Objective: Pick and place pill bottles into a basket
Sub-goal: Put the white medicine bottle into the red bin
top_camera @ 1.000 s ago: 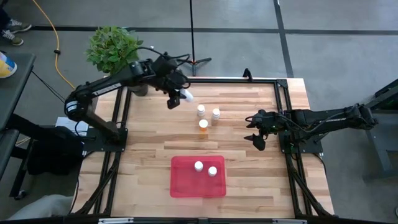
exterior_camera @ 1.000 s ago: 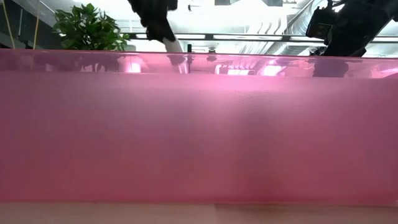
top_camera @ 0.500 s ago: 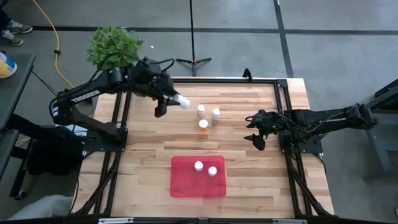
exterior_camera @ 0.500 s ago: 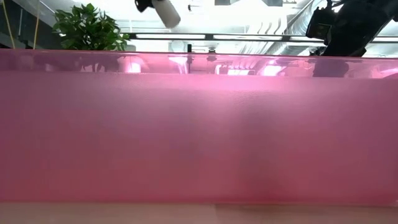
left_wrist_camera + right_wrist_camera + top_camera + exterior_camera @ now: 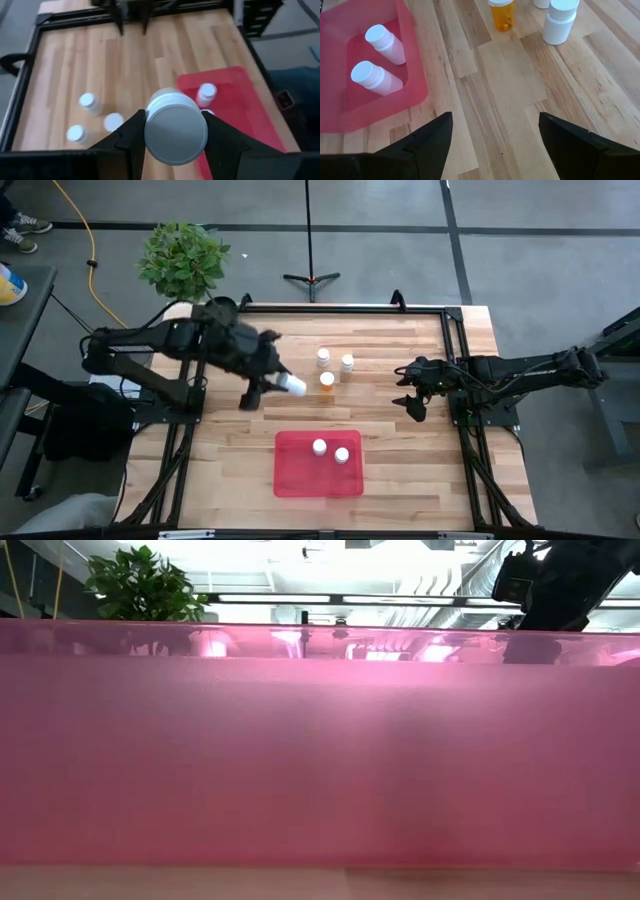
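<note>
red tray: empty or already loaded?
Loaded, partly. Two white-capped pill bottles stand inside the red tray; three more remain on the table, and the left gripper holds one above the wood.

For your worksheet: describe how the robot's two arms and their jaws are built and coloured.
Both arms are dark, nearly black, made of slim jointed segments with loose black cables looped along them. The left gripper and right gripper each end in two matte black, angular, wedge-shaped jaws. No markings or labels can be made out.
</note>
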`<act>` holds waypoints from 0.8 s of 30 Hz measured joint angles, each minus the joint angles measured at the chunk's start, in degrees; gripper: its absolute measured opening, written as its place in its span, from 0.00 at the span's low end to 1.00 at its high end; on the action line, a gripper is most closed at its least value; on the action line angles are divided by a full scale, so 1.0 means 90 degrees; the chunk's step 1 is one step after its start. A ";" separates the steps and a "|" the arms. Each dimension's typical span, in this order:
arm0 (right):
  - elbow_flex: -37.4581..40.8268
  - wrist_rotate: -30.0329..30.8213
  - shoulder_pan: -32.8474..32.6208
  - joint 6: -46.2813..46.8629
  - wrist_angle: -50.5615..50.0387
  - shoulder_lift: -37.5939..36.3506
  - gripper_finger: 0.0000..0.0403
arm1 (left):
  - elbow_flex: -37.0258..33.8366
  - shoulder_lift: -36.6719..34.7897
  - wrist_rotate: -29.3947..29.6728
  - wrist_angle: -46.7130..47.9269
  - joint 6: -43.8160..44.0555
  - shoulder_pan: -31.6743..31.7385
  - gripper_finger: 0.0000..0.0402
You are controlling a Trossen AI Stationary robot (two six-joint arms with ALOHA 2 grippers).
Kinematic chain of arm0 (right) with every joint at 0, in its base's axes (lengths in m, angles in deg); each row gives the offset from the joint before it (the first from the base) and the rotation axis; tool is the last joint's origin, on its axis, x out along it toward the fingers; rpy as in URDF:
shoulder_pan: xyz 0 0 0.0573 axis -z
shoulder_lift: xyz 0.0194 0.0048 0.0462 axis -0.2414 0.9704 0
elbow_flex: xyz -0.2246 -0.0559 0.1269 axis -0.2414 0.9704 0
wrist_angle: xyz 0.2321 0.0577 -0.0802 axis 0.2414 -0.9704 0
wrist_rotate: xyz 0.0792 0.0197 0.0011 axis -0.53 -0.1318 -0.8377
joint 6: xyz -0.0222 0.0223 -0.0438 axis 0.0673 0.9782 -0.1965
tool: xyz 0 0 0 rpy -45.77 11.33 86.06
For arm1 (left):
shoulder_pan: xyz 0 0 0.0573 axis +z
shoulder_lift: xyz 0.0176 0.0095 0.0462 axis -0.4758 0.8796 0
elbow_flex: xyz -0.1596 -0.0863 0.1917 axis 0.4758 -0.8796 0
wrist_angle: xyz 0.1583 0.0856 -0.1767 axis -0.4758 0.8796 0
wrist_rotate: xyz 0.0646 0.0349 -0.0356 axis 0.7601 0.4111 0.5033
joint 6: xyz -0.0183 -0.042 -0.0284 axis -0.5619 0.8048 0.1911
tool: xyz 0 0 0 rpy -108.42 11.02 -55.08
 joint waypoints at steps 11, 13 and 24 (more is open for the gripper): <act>0.0000 0.0000 -0.0001 0.0007 0.0010 0.0002 0.71 | -0.0007 0.0523 0.0620 -0.0346 0.0288 -0.1537 0.48; -0.0002 0.0012 0.0001 0.0007 0.0024 0.0005 0.71 | -0.0007 0.0720 0.0701 -0.0448 0.0290 -0.1738 0.48; -0.0002 0.0027 -0.0001 0.0000 0.0042 0.0148 0.71 | -0.0007 0.1876 0.0759 -0.1043 0.0232 -0.2592 0.48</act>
